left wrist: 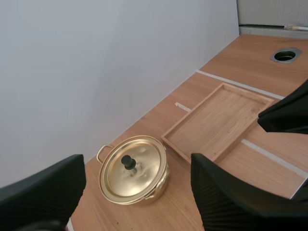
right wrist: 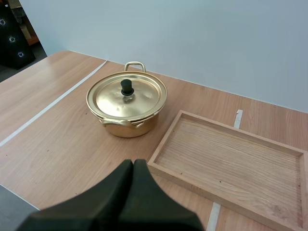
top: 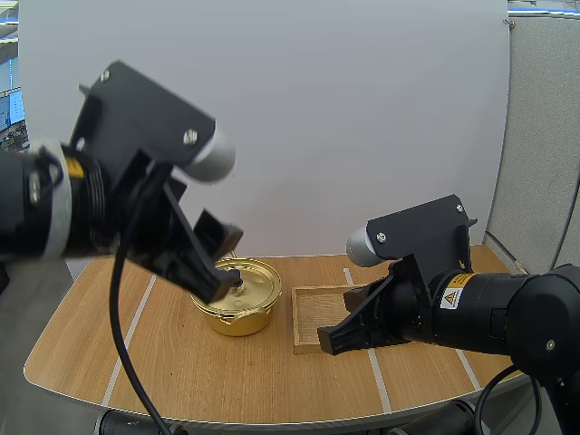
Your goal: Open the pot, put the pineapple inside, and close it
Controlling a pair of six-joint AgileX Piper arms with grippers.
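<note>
Pale wooden table (top: 181, 362) is carrying a round gold metal pot (top: 237, 319) near the centre of the high view. Its gold lid (top: 258, 283) is sitting closed on it, with a small black knob (right wrist: 127, 86) standing on top. Just right of the pot, apart from it, a shallow rectangular wooden tray (top: 319, 304) is lying flat. My left gripper (top: 217, 275) is hovering high in front of the pot, fingers spread wide, grasping nothing. My right gripper (right wrist: 133, 166) is hanging by the tray's front edge at lower right, fingers pressed together into one dark wedge, grasping nothing.
</note>
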